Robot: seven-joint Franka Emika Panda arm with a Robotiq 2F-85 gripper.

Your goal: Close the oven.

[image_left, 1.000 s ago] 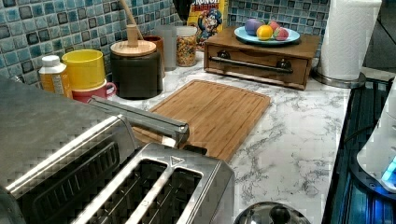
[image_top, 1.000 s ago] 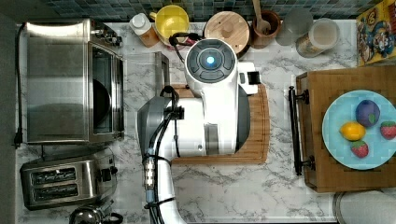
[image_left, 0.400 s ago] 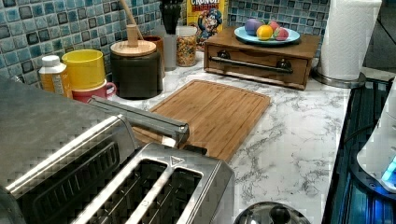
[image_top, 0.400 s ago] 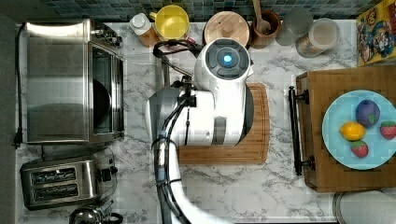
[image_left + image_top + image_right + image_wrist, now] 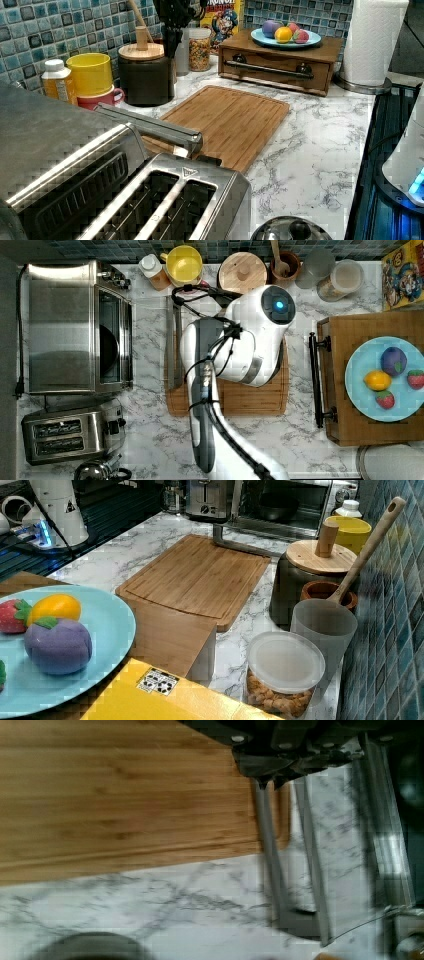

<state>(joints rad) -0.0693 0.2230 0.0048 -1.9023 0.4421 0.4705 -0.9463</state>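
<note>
Arm swung rightward in top view, tool above oven door handle

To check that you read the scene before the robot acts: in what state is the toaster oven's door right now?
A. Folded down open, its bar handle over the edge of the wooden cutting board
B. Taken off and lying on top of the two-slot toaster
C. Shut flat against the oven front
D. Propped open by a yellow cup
A: in the top view the oven shows its dark inside, and its door's bar handle lies over the cutting board edge.
</note>
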